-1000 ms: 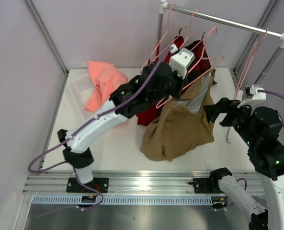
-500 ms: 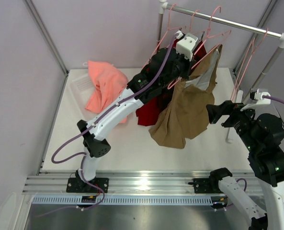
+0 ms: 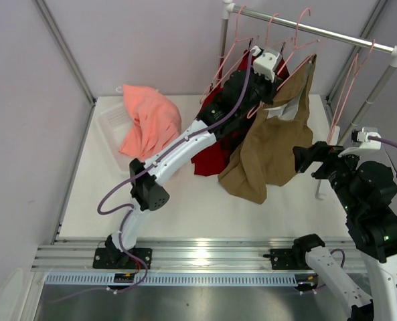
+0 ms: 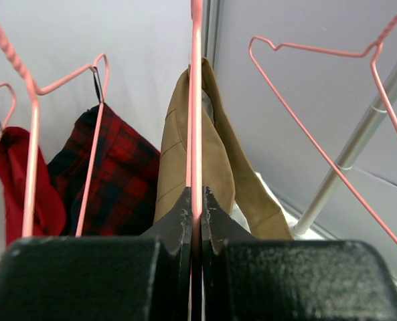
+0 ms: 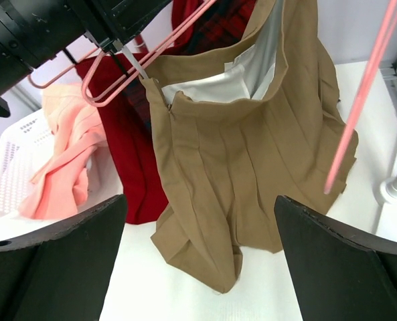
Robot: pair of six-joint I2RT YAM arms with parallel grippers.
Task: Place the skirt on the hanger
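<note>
The khaki skirt (image 3: 272, 147) hangs from a pink hanger (image 3: 288, 63), its hem low near the table. My left gripper (image 3: 264, 72) is shut on the hanger's wire, high up by the rail. In the left wrist view the jaws (image 4: 196, 200) pinch the pink wire (image 4: 196, 100), with the skirt (image 4: 215, 167) draped behind it. The hanger's hook reaches the rail; I cannot tell whether it rests on it. My right gripper (image 3: 306, 159) is open and empty, just right of the skirt. In the right wrist view it (image 5: 199, 198) faces the skirt (image 5: 252, 154) and the hanger (image 5: 151, 60).
The metal rail (image 3: 332, 33) carries several other pink hangers (image 3: 349, 80), a red-and-black plaid garment (image 4: 111, 174) and a red one (image 3: 211, 157). Its post (image 3: 379, 87) stands at the right. A salmon-pink garment (image 3: 148, 124) lies over a white basket (image 3: 111, 124) at the back left.
My left arm has moved the hanger and skirt back and to the right, toward the rail. The skirt now hangs longer and straighter. My right gripper has barely moved.
</note>
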